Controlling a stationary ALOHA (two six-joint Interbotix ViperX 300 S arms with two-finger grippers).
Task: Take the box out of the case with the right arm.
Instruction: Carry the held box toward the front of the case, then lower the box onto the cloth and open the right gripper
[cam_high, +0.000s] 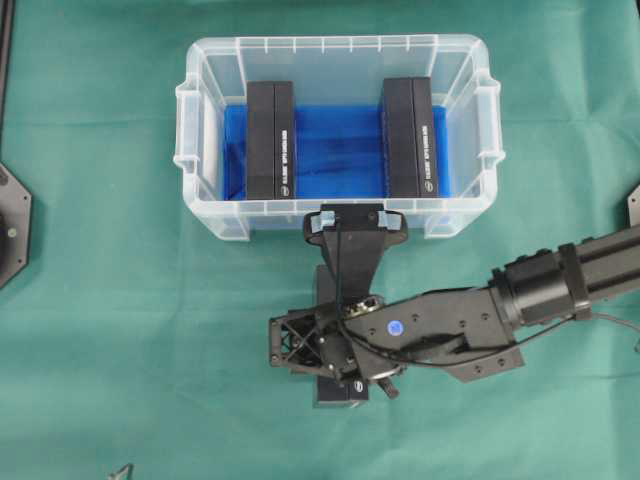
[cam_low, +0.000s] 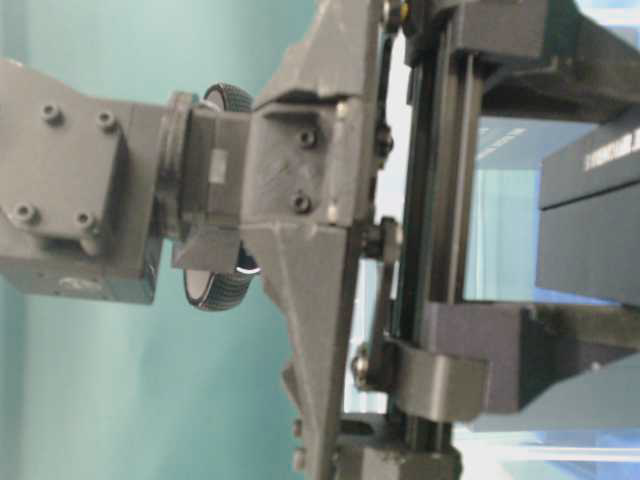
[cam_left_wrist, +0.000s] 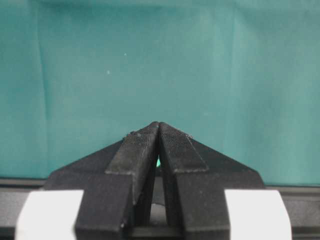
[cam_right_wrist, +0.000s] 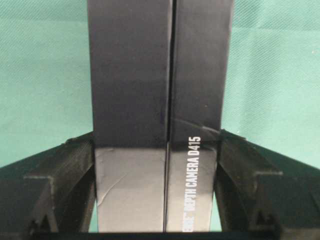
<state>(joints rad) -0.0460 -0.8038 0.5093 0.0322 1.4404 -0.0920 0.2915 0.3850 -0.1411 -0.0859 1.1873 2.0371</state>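
Covering the whole table, a green cloth (cam_high: 100, 300) lies smooth. At twelve o'clock stands the clear plastic case (cam_high: 340, 60), blue-bottomed, with two black boxes (cam_high: 271, 140) inside. At six o'clock the right gripper (cam_right_wrist: 156, 145) clamps a third black box (cam_right_wrist: 155, 75) over the cloth; the left gripper (cam_left_wrist: 159, 131) has its jaws pressed together.

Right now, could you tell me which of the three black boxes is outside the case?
The box clamped in the right claw, over the green cloth below the case. The other two stand on the case's blue bottom.

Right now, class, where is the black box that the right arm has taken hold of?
In the overhead view the held box lies outside the case, below its near wall on the green cloth, under the right arm's wrist; the right wrist view shows the right pincer clamping its sides.
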